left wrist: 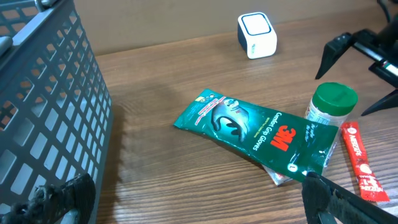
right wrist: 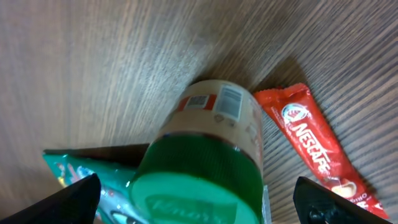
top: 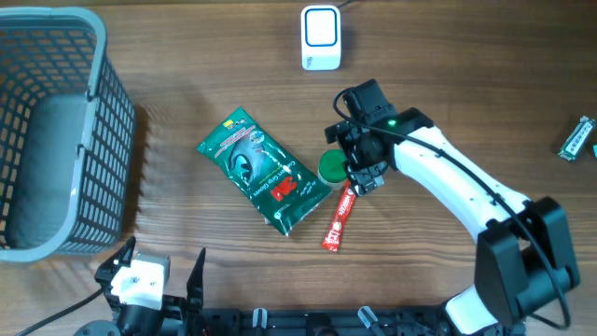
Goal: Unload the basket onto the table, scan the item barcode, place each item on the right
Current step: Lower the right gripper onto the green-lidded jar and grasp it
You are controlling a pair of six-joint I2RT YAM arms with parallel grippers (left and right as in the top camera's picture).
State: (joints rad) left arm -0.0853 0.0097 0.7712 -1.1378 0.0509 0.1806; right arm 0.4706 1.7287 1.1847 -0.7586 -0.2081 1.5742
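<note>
Seen from overhead, the wooden table (top: 224, 56) holds one of each thing.

- One grey mesh basket (top: 103, 112) stands at the 9 o'clock edge.
- One white scanner (top: 320, 37) sits at 12 o'clock.
- One green glove packet (top: 263, 172) lies flat near the middle, its long axis running from 10 to 4 o'clock.
- One jar (top: 330, 166) with a green lid stands upright just at the packet's 3 o'clock side. In the left wrist view the packet's end lies against the jar's foot.
- One red drink-mix stick (top: 340, 219) lies flat at the jar's 5 o'clock, near it.
- One small wrapped packet (top: 576, 139) lies at the far 3 o'clock edge, well apart from everything else.

There are two arms, each with one claw. The right gripper (top: 347, 157) hangs over the jar with its two fingers spread wide. One finger is on each side of the lid, and neither is seen touching it. Its wrist camera looks down on the lid, and between the two dark fingertips (right wrist: 69, 200) it shows the jar's label with one barcode (right wrist: 231, 102). The barcode faces roughly 12 o'clock in that view.

The left gripper (top: 160, 261) sits at the 7 o'clock edge of the table, below the basket. Its fingers are also spread apart and hold nothing.
</note>
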